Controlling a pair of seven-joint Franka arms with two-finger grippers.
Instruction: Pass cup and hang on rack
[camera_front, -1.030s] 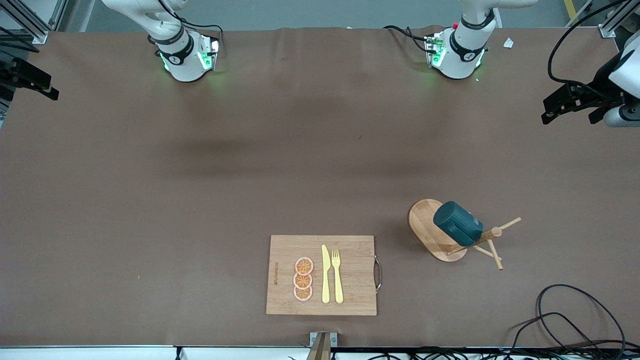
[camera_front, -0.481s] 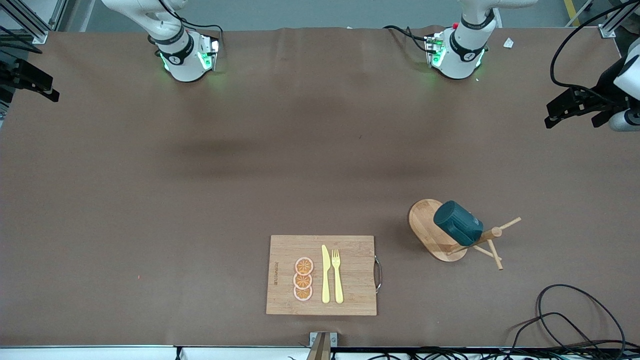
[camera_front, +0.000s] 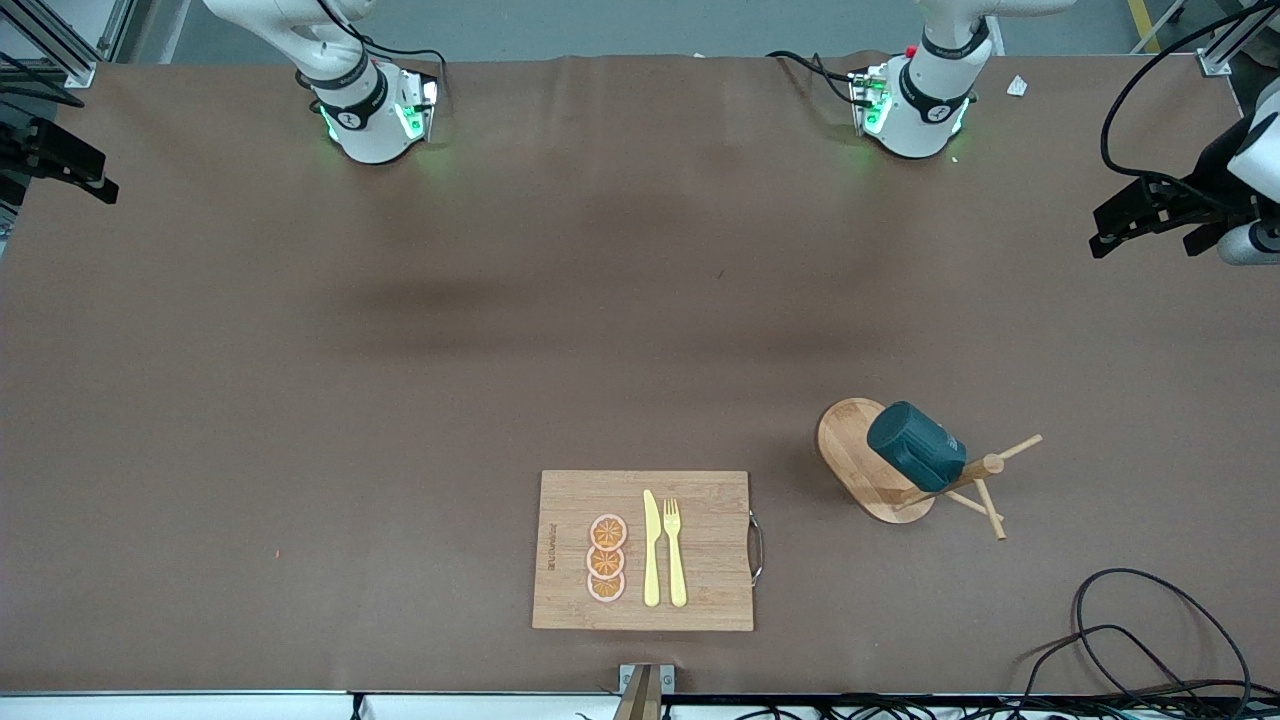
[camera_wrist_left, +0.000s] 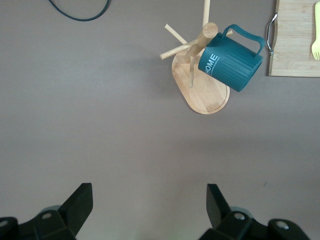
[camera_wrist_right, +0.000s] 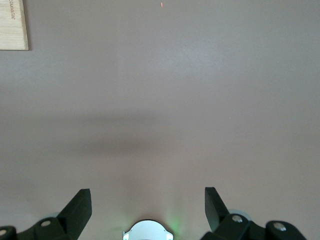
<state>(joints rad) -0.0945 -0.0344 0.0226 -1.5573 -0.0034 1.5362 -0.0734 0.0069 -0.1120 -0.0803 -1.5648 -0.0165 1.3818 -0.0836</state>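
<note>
Cup (camera_front: 915, 446) hung on rack (camera_front: 880, 470).
Left gripper (camera_wrist_left: 150, 210) and right gripper (camera_wrist_right: 148, 212) high over bench (camera_front: 400, 400), fingers wide, empty.

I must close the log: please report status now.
Left gripper and right gripper open, empty, above bare table. Cup hangs on rack. Nothing in the way.
</note>
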